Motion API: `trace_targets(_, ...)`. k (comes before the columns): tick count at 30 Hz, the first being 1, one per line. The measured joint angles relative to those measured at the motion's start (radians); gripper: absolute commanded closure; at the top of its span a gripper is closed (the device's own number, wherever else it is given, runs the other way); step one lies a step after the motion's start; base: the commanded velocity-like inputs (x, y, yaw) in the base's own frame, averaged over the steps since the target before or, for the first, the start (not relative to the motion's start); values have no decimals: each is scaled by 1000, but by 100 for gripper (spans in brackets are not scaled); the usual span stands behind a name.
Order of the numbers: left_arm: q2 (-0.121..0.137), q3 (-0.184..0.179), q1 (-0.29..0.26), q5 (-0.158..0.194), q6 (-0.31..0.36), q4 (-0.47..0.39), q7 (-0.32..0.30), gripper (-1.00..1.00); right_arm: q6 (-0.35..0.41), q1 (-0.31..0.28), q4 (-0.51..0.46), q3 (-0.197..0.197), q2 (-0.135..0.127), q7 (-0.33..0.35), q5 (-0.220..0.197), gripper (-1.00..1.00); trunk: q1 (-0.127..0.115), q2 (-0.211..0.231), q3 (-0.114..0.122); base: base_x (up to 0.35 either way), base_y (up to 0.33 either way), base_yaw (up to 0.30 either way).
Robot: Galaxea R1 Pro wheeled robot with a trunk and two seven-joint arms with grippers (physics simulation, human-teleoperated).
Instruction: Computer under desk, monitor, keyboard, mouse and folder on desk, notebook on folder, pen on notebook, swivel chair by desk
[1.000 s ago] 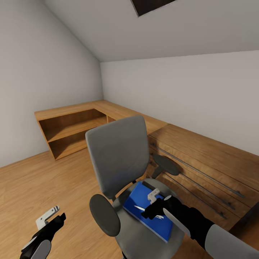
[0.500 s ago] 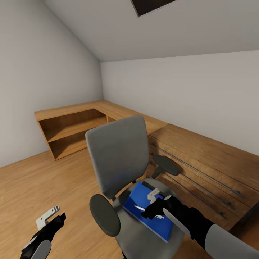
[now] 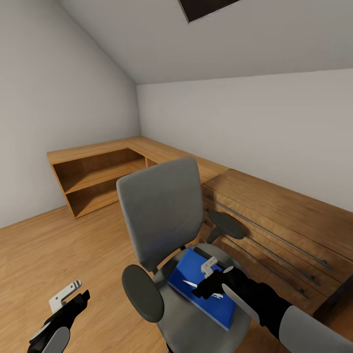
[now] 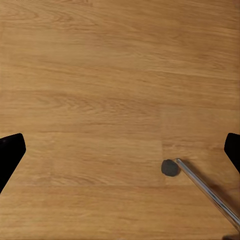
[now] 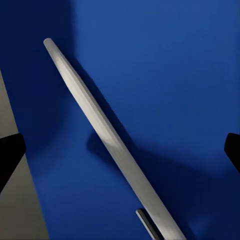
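Note:
The swivel chair [image 3: 162, 215] stands close in front of me, its grey back turned toward the far wall. On its seat lies the blue folder [image 3: 189, 274] [image 5: 165, 75], with the white pen [image 3: 190, 283] [image 5: 105, 140] resting on top. My right gripper [image 3: 208, 289] [image 5: 120, 150] hovers open just over the pen, one finger on each side and apart from it. Low on the left, my left gripper [image 3: 73, 301] [image 4: 120, 155] hangs open over the wooden floor, holding nothing. The notebook, desk, computer, monitor, keyboard and mouse are out of view.
A wooden chest of drawers [image 3: 274, 230] runs along the right wall just behind the chair. A low wooden shelf unit [image 3: 98, 176] fills the far corner. One chair castor [image 4: 170, 167] on a chrome leg sits below my left gripper. Open floor [image 3: 59, 245] lies to the left.

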Motion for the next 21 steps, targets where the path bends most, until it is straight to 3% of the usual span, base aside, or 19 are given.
trace_targets(21,0,0,0,-3,0,0,0,-100,0,0,0,2,4,-81,-1,-100,0,0,0,0,0,0)
